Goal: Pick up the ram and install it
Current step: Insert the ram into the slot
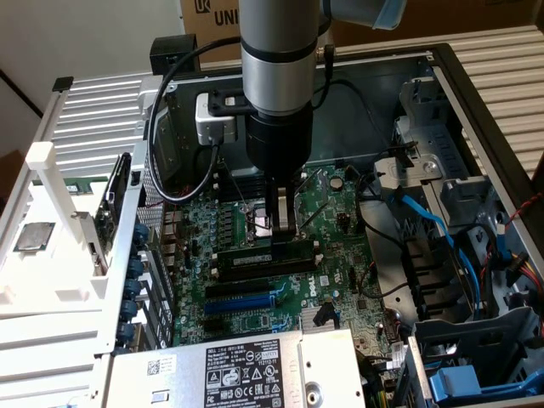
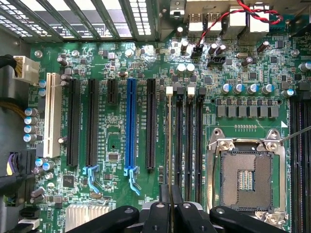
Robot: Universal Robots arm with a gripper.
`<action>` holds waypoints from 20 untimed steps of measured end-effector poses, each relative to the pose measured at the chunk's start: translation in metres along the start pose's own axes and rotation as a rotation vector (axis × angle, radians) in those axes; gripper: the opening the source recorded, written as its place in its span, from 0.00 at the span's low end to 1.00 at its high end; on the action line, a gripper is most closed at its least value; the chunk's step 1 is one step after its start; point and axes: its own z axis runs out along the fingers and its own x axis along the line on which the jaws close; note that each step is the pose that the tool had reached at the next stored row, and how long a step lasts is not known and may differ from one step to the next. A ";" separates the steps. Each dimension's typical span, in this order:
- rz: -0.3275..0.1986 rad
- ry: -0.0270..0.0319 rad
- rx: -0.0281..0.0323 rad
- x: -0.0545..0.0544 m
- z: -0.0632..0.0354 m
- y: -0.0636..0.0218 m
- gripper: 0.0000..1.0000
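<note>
The ram (image 1: 246, 256) is a long thin stick with a pale label, lying level along the memory slots of the green motherboard (image 1: 340, 212). My gripper (image 1: 285, 236) comes straight down on its middle, fingers shut on it. In the wrist view the ram (image 2: 168, 141) shows edge-on as a thin line running away from my gripper (image 2: 170, 206), over the memory slot closest to the expansion slots. Three empty black memory slots (image 2: 189, 141) lie beside it. Whether the ram is pressed fully into its slot I cannot tell.
The open CPU socket (image 2: 248, 177) sits just past the memory slots. A blue expansion slot (image 2: 130, 126) and black ones lie on the other side. In the exterior view, the power supply (image 1: 246, 370) is at the front, the drive cage with blue cables (image 1: 442, 229) on the right.
</note>
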 end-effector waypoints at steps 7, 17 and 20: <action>0.000 0.0000 0.0000 0.000 0.0000 0.0001 0.12; 0.007 -0.0044 -0.0001 0.000 0.0004 0.0000 0.12; 0.009 -0.0055 0.0002 0.001 0.0005 0.0000 0.12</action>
